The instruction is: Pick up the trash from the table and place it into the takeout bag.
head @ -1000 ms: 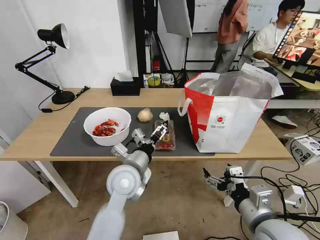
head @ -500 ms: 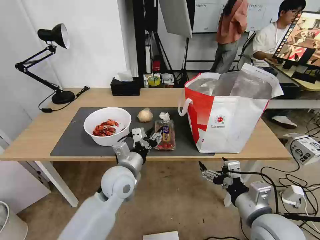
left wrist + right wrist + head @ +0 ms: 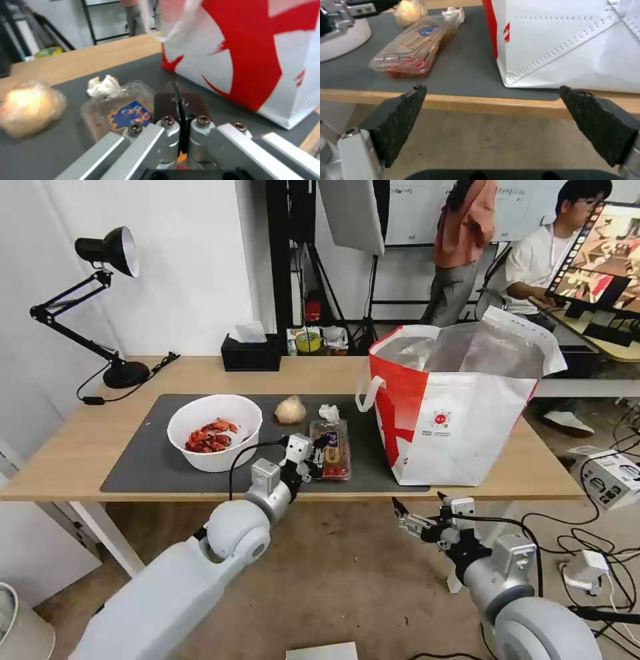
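On the dark mat (image 3: 143,460) of the table (image 3: 80,447) stand the white bowl (image 3: 215,432) of red shells, the beige wrapped ball (image 3: 291,411), the crumpled tissue (image 3: 329,413) and the clear tray (image 3: 331,449). The takeout bag (image 3: 460,400) stands open at the mat's right end. My left gripper (image 3: 313,453) hovers at the tray's left side. In the left wrist view the left gripper (image 3: 180,107) is shut, just over the tray (image 3: 116,112). My right gripper (image 3: 417,523) hangs open in front of the table's front edge, with the tray (image 3: 413,47) and the bag (image 3: 573,42) ahead of it.
A black tissue box (image 3: 251,353) and a black desk lamp (image 3: 110,313) stand at the table's back left. Cables and a white box (image 3: 613,477) lie on the floor to the right. Bare mat separates the tray from the bag.
My left arm has dropped its elbow and reached forward, while its gripper stays by the tray's left side. My right gripper has moved slightly toward the table's front edge.
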{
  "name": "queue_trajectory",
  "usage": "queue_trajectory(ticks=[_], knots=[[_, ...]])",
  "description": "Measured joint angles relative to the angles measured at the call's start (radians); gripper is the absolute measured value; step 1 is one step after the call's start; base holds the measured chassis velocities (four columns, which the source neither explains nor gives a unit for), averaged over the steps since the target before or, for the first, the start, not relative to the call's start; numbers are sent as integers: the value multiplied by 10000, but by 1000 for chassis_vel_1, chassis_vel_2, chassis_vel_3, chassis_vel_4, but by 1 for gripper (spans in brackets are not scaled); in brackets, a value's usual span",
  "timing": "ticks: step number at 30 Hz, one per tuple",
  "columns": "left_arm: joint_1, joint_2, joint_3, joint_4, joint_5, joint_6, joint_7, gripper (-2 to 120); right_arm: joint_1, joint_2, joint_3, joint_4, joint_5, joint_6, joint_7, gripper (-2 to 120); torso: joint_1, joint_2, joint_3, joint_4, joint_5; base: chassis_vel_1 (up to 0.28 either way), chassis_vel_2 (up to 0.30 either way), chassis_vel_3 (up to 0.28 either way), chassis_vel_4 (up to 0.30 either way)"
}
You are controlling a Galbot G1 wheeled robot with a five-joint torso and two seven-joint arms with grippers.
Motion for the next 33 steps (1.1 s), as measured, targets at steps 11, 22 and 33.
queue_trajectory(ticks=[11,22,33], knots=[[-1201,166,1520,716,91,49,661,0,196,24,256,43,2398,-34,594,100,0,0,-1,-2,1,0,0,0,0],[-1285,398,1475,894,3,207,637,0,735,-37,249,-191,3860,155,801,100,0,0,-1,1,1,0,0,0,0],[-1041,491,1279,903,22,209,599,0,1232,-114,175,-332,5724,589,1098,100,-1,0,-1,0,0,0,0,0,0]])
